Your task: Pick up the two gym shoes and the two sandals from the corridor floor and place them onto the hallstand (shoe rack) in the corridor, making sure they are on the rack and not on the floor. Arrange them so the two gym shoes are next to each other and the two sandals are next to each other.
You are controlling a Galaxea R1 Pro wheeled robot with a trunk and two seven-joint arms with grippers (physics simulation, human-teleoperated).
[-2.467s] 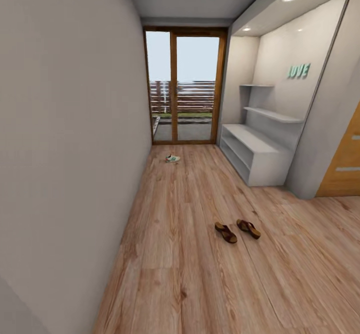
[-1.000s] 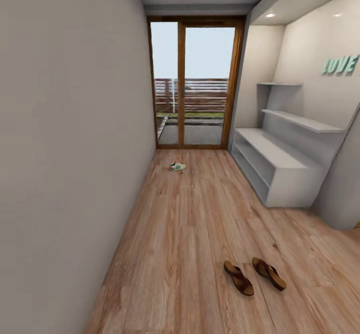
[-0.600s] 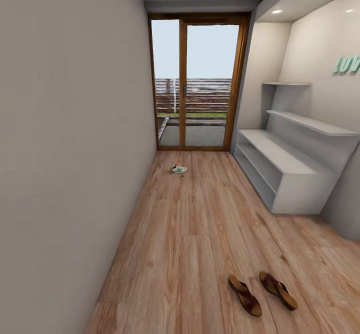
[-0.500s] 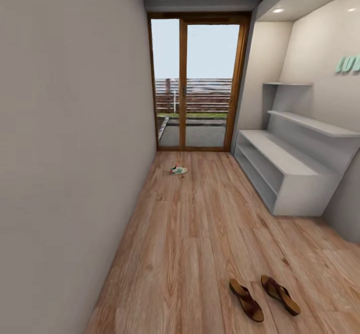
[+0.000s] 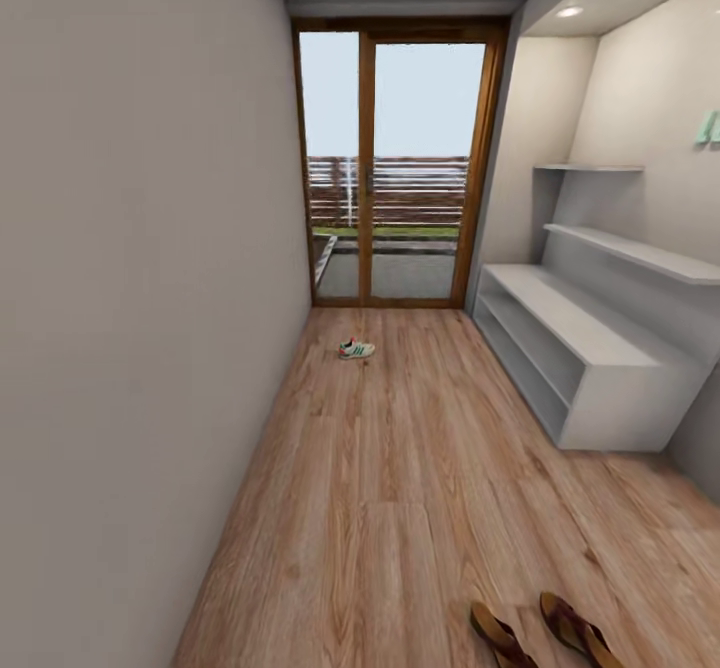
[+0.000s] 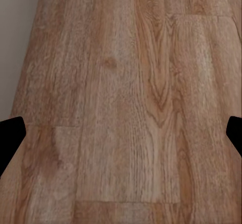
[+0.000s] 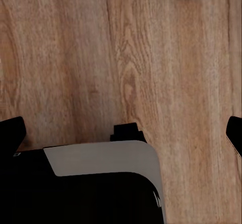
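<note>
Sneaker: cream-white lace-up gym shoe with green stripes (image 5: 356,349), alone on the light brown wood-plank corridor floor (image 5: 400,468) near the glass door.
Sandals: two dark-brown leather sandals (image 5: 545,635), side by side at the near edge.
Rack: pale grey-white hallstand with open shelves (image 5: 590,348), right wall.

Ahead of you the corridor floor (image 5: 400,468) runs straight to a glazed door (image 5: 395,163) at the far end. A wall (image 5: 130,298) bounds your left side. The hallstand (image 5: 590,348) stands against the right side, in a recess, its low bench reaching almost to the door; two staggered shelves sit above the bench. One gym shoe (image 5: 356,349) lies on the floor before the door, nearer the left wall. The two sandals (image 5: 545,636) lie side by side on the floor nearest you, right of centre, well apart from the shoe.
</note>
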